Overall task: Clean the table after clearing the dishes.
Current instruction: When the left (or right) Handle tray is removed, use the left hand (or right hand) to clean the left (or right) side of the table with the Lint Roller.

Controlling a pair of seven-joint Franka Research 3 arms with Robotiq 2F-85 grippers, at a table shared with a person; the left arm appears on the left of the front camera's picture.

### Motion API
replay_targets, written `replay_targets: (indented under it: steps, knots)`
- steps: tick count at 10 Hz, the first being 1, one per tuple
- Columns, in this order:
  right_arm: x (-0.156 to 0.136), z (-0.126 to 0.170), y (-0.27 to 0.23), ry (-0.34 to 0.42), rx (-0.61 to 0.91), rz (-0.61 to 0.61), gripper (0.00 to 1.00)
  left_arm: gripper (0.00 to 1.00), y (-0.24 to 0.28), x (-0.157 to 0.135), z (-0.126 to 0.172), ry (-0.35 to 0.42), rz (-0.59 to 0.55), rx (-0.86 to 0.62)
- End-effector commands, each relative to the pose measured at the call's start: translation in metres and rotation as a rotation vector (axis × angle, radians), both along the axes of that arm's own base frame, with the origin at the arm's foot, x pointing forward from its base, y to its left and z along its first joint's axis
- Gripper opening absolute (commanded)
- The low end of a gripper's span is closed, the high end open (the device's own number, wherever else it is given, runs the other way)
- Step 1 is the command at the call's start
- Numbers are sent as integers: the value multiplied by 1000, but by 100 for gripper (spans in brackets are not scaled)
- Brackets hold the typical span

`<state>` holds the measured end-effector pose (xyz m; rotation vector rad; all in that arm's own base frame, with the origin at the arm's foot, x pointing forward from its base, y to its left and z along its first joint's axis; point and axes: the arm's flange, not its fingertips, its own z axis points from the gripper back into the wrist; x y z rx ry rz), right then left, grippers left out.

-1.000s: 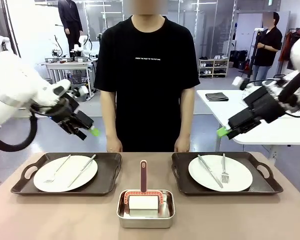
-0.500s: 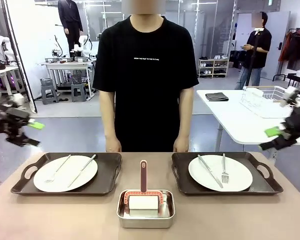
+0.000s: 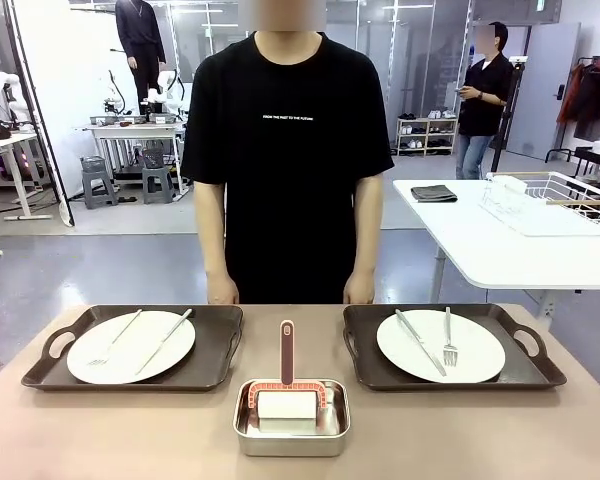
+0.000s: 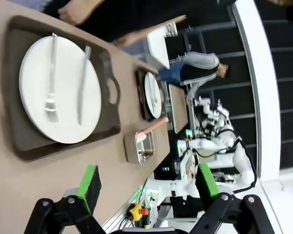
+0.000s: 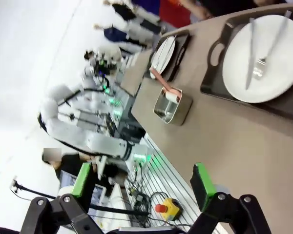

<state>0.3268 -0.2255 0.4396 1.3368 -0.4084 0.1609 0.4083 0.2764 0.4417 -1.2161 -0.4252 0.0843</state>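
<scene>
Left wrist view: left gripper [image 4: 147, 183] fingers apart.
Plate [image 4: 58, 87] sits upper left, well apart; right gripper [image 5: 142, 180] likewise spread.

Matt table [image 3: 100, 430], glossy white plates [image 3: 137, 346], shiny steel pan [image 3: 291, 441].

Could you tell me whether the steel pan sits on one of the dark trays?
No, the steel pan stands on the table, in front of the gap between the left tray and the right tray.

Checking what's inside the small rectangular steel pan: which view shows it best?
The front view: the small rectangular steel pan sits near and centred, its white block and pink-handled tool plain. Both wrist views show it small, sideways, contents unclear.
</scene>
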Motion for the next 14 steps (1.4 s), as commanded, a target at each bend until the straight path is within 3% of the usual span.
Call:
replay_targets:
  steps: [1,4,6,7,14]
  knots:
    - [-4,-11,-33,-23,102,-69,100,100,10,-8,5,44,65,55]
    - [-21,-21,-51,-2,106,-113,100,100,28,-27,12,75,111,53]
    - [-13,-20,-48,27,81,-115,100,100,21,-19,8,104,110,70]
    - [-23,-27,-53,32,100,-127,100,100,32,-24,7,65,106,41]
    - [-23,-27,-53,32,100,-127,100,100,32,-24,7,65,106,41]
